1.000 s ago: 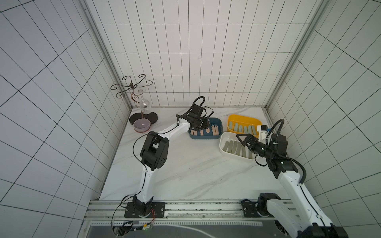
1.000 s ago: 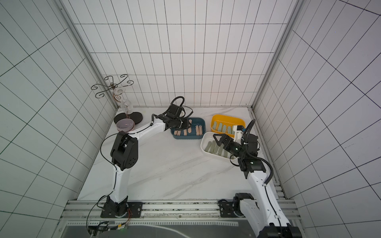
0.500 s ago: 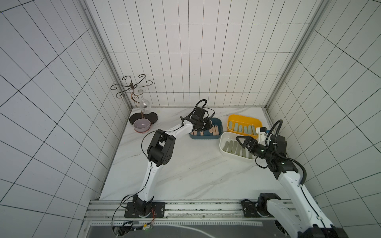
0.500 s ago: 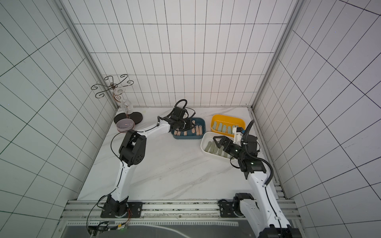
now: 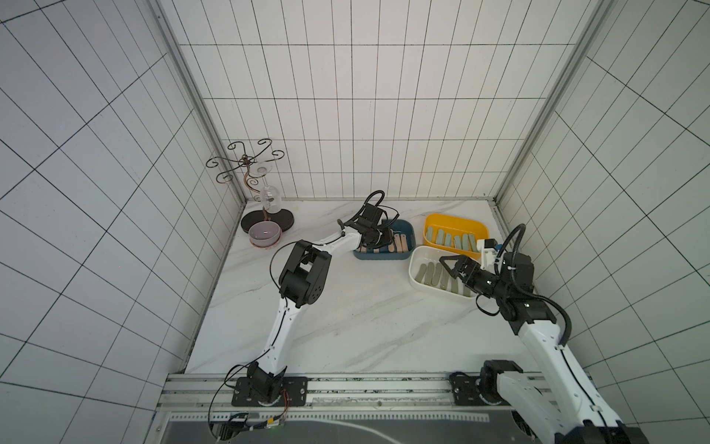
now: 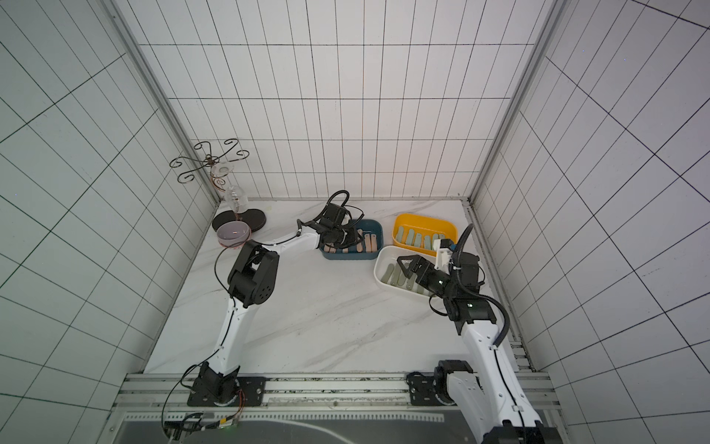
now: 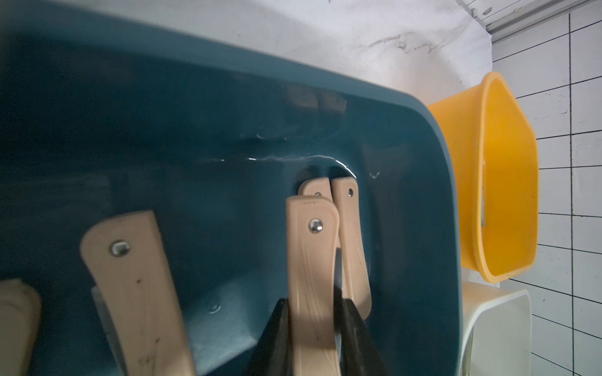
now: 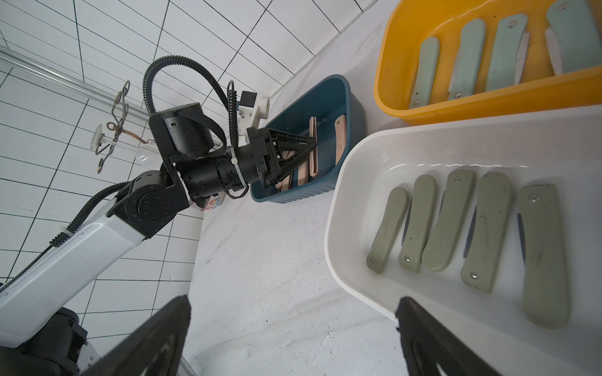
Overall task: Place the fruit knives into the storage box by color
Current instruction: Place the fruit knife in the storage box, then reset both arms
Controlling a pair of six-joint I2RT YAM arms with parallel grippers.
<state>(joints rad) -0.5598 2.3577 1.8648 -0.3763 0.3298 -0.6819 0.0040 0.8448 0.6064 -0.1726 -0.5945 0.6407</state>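
Note:
My left gripper (image 7: 312,302) is shut on a peach-pink fruit knife (image 7: 311,260) and holds it low inside the blue storage box (image 5: 384,256); both top views show the gripper (image 6: 351,240) reaching in from the left. Other pink knives (image 7: 136,286) lie on the box floor beside it. Several pale mint knives (image 8: 469,58) lie in the yellow box (image 5: 457,223). Several olive knives (image 8: 452,221) lie side by side in the white box (image 8: 335,228). My right gripper (image 8: 293,304) is open and holds nothing, and it hovers over the white box's left rim (image 5: 449,267).
The three boxes sit close together at the back right of the marble table. A metal glass rack (image 5: 253,180) with a hanging wine glass and a pink bowl (image 5: 264,234) stand at the back left. Tiled walls close in three sides.
The left arm's elbow has swung to the right, and its gripper has moved a little further into the blue box with the pink knife. The right gripper has drifted slightly down.

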